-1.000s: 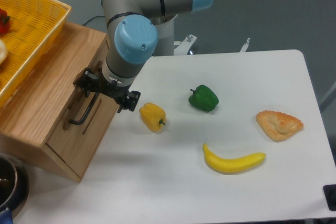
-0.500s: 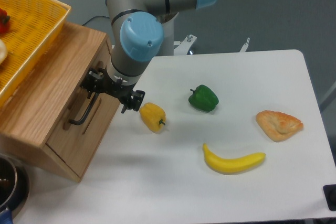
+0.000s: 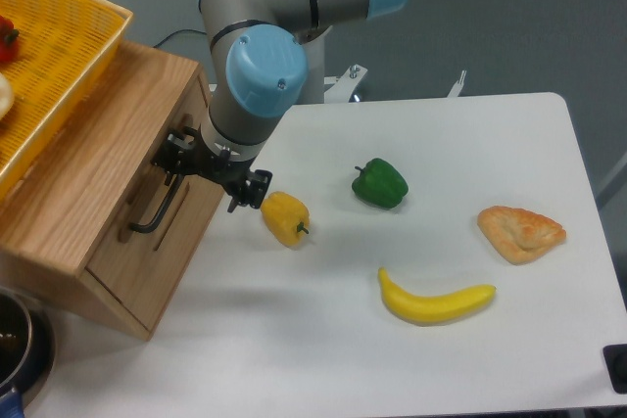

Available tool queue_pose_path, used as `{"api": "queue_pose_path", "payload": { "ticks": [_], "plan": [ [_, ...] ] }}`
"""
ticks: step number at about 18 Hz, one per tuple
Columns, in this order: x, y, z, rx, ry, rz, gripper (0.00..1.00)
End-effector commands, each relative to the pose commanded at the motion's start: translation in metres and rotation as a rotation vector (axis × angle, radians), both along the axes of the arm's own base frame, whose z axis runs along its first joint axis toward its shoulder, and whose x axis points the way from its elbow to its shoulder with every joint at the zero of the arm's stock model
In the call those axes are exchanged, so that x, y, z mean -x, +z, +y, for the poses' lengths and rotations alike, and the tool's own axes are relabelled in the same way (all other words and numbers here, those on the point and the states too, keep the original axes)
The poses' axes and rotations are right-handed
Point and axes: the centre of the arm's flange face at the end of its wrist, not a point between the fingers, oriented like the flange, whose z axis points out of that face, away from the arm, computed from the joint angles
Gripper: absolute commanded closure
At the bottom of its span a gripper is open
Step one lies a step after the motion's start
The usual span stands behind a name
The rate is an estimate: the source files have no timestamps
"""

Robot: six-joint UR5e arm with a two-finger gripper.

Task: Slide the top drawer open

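- My gripper (image 3: pixel 196 165) sits at the top drawer (image 3: pixel 167 232) front, right at upper end of the black bar handle (image 3: pixel 157 210). Looks placed to hook/pinch the bar so I can pull outward toward the table middle.
- Fingers: open, not closed on the bar; tips show at its upper end from this cam.
- Top drawer is in the wooden cabinet (image 3: pixel 88 163) at table's left edge, front panel angled toward cam. Looks shut or barely out; pull not done imo.
- Yellow pepper (image 3: pixel 284 217) lies just beside the gripper, near the drawer's likely path. Risk: drawer front or wrist nudges it on the pull.
- Green pepper (image 3: pixel 380 183), banana (image 3: pixel 436 301), pastry (image 3: pixel 521 232) well apart on the white table (image 3: pixel 470 144), no issue.
- Containers: yellow basket (image 3: pixel 59 56) rests on cabinet top; holds sth red (image 3: pixel 6 38) and sth pale at frame edge, cropped, can't ID.
- Drawer contents: hidden.
- Dark metal bowl (image 3: pixel 20 345) bottom-left corner, contents unclear.
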Motion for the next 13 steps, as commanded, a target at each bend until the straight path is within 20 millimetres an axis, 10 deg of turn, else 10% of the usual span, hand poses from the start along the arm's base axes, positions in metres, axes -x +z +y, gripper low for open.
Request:
{"api": "queue_pose_path", "payload": {
  "ticks": [13],
  "plan": [
    [0.0045,-0.0103,0.0044,-0.003,-0.002,0.009,0.00]
  ]
}}
